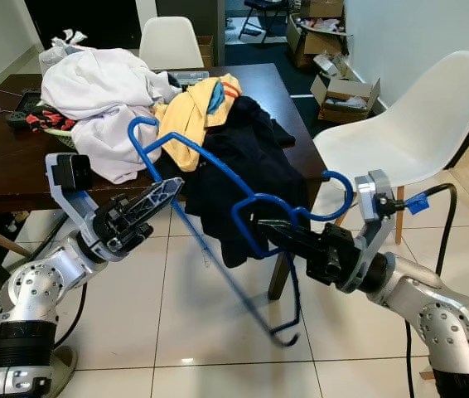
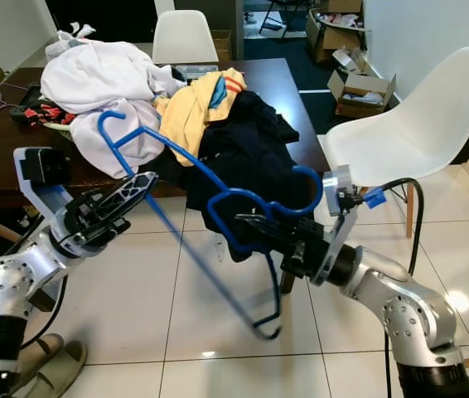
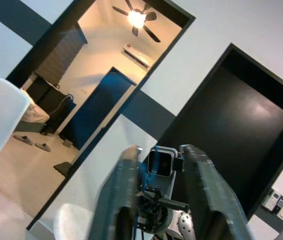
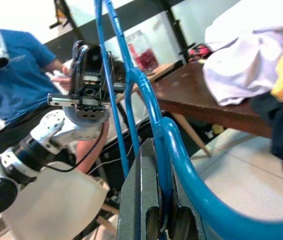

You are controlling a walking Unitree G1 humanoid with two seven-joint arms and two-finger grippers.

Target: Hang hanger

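Clamped jaws are seen on the right gripper (image 1: 261,228), whose black fingers are shut on the blue hanger (image 1: 218,178) close to one of its curled ends; in the right wrist view the blue tube (image 4: 157,131) is seen pinched between the finger bases. On the left gripper (image 1: 166,192) the fingers are seen a little apart in the left wrist view, with nothing between them, and the tips are held just beside the hanger's long straight bar, near its upper end; whether they touch it cannot be told.

The hanger is held in the air, tilted, in front of the near edge of the table (image 1: 2,166), with its hook to the right by the right gripper and its lowest corner well above the floor. A dark garment (image 1: 234,174) is draped over the table edge behind it. A white chair (image 1: 417,124) stands to the right.

No rail or hanging place is made out, so one has to be found first. The hanger is best steadied by both grippers before it is moved: the left one should be closed on the long bar near its upper end. The hook should be kept clear of the cloth so that nothing is snagged and dragged off the table.
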